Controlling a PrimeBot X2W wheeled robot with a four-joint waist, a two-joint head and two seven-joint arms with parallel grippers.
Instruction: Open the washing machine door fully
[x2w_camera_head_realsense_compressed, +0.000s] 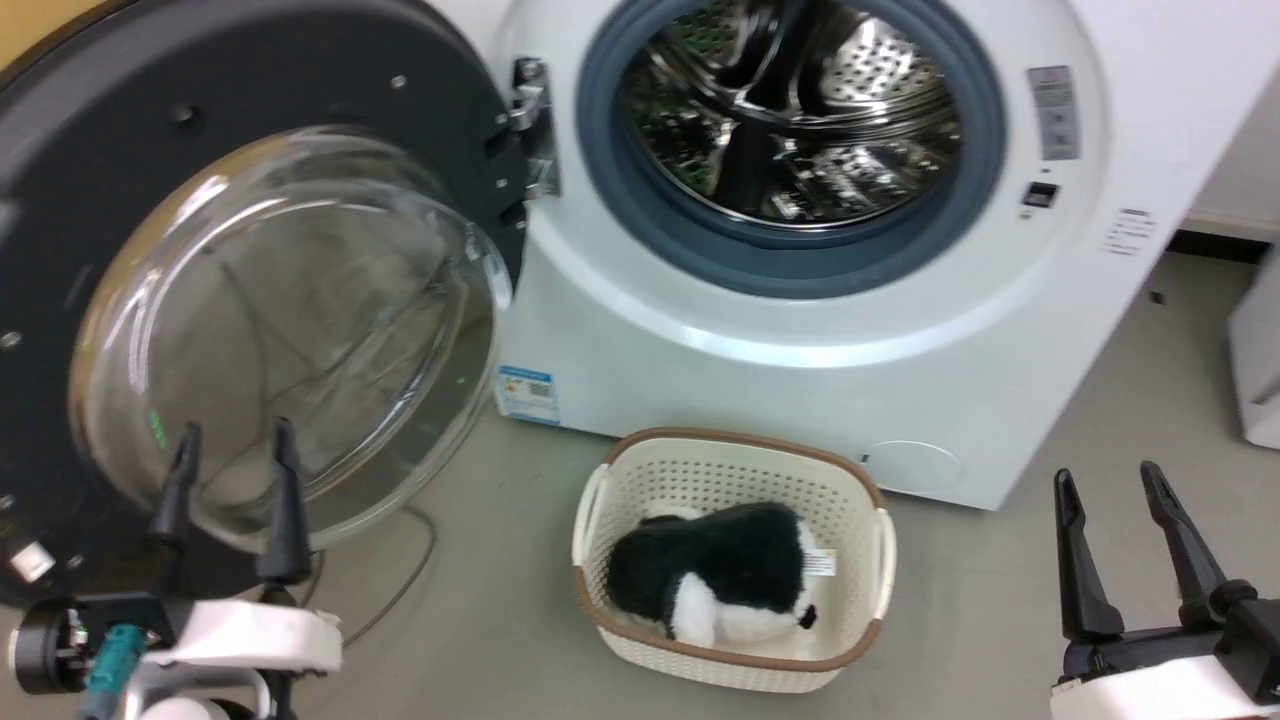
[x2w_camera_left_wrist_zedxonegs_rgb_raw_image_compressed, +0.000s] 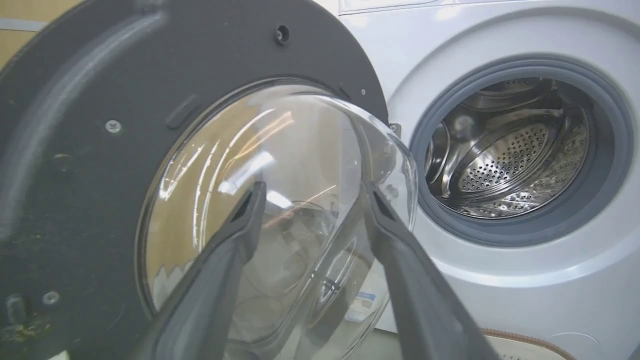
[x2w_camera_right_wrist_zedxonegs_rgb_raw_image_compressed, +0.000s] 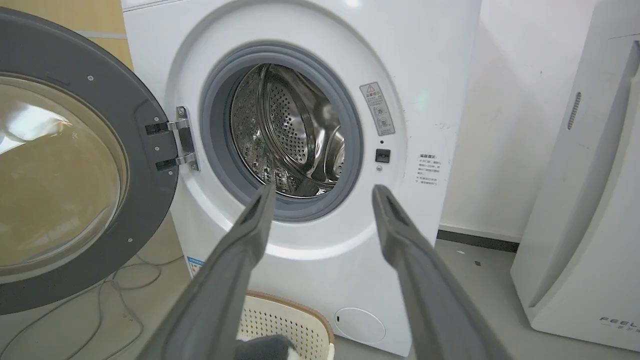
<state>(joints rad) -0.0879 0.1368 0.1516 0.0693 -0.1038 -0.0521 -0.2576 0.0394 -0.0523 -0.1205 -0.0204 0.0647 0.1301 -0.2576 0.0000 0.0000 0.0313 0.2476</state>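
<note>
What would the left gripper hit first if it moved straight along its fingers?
Most likely the glass window of the door: the open left gripper points straight at its bulge, though depth is hard to judge.

The washing machine (x2w_camera_head_realsense_compressed: 760, 390) has a smooth, glossy white shell, a matt grey rubber gasket (x2w_camera_head_realsense_compressed: 800, 268) and a mirror-bright perforated steel drum (x2w_camera_head_realsense_compressed: 860, 90). Left of it, the washing machine door (x2w_camera_head_realsense_compressed: 90, 200) shows matt dark plastic round clear glossy glass, on a bright metal hinge (x2w_camera_head_realsense_compressed: 530, 120). Before it, a cream perforated plastic basket (x2w_camera_head_realsense_compressed: 740, 465) holds a fuzzy plush toy (x2w_camera_head_realsense_compressed: 720, 570)
</note>
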